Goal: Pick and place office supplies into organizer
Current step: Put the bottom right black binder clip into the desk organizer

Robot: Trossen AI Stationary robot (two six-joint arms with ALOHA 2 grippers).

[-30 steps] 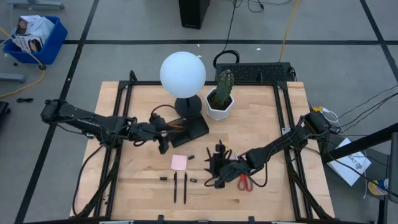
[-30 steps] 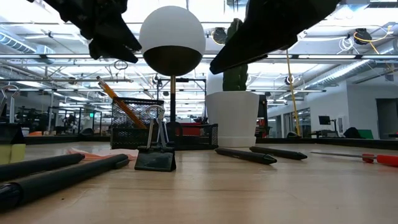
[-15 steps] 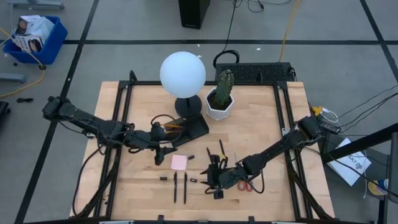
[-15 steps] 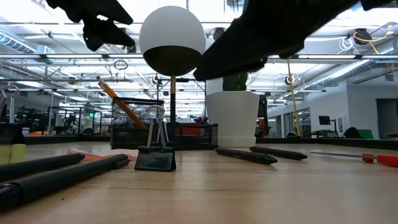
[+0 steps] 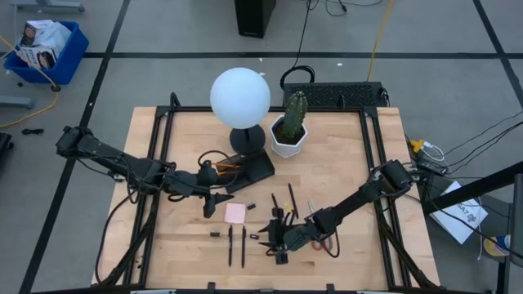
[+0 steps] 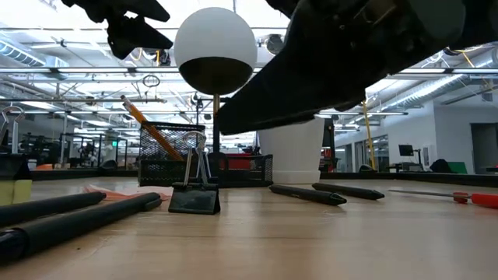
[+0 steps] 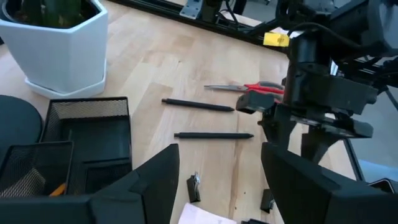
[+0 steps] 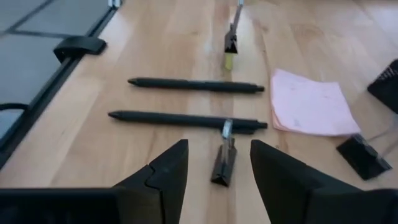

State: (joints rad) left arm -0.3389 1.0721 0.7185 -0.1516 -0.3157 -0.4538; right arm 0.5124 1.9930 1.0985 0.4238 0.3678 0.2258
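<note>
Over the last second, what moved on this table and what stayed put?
The right tool, open and empty, slid from near the scissors toward the binder clip. The left tool, also open, left the organizer for the sticky pad. Supplies unmoved.

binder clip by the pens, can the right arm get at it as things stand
Probably yes. The right gripper hangs open with the binder clip lined up between its jaws, and nothing lies between them; the nearest pen sits just beyond it.
</note>
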